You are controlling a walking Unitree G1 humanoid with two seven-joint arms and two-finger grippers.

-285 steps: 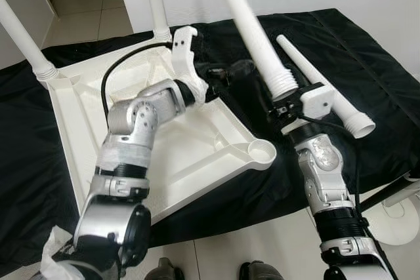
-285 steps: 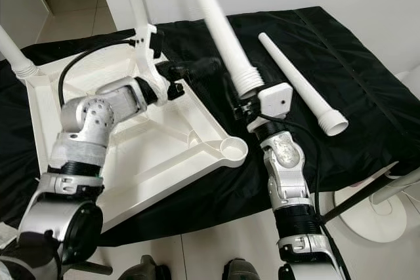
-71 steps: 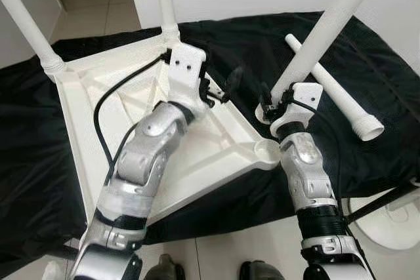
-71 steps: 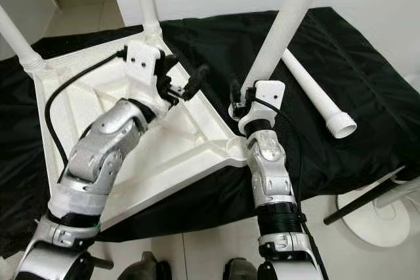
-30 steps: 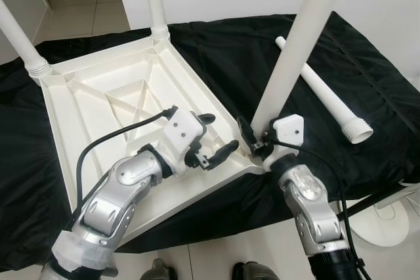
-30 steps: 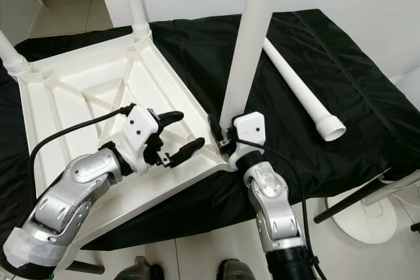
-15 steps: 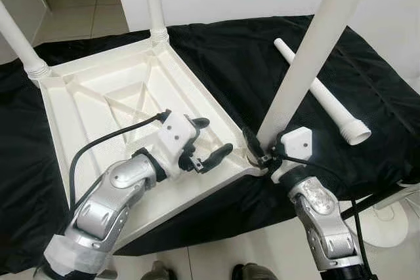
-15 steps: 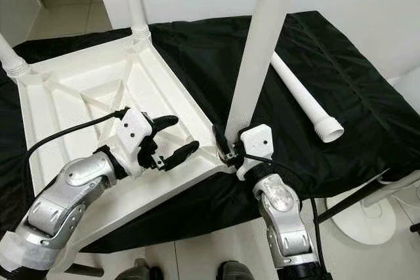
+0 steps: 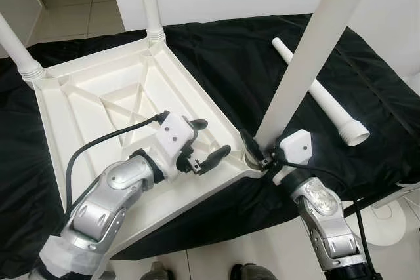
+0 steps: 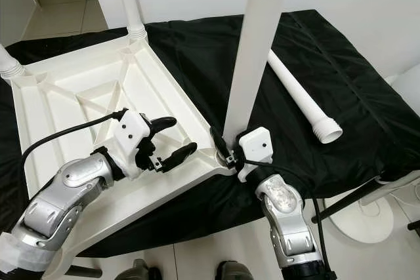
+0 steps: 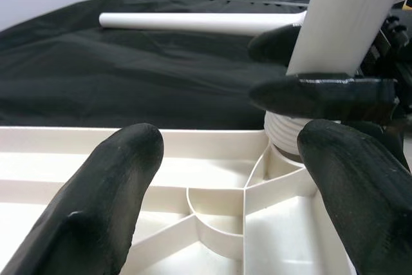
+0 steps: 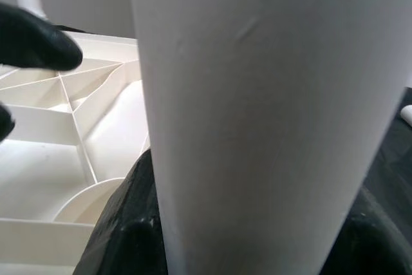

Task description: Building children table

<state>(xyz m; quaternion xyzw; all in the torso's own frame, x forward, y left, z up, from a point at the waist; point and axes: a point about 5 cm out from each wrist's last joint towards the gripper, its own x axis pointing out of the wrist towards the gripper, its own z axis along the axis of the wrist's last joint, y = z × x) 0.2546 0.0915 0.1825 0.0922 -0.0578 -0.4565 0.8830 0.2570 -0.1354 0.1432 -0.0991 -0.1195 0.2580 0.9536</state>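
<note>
Holding the third leg (image 9: 308, 57) tight in the corner hole, the right gripper (image 9: 257, 152) must twist next. The left gripper (image 9: 209, 142) waits open over the table top (image 9: 85, 96).

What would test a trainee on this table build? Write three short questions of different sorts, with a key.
1. True or false: the right gripper is shut on the table leg at the tabletop's near corner.
2. How many legs already stand in the far corners? A) one B) two C) three
3. Fill in: the spare leg lies on the black ____.

Key: 1 true. 2 B. 3 cloth.
</note>
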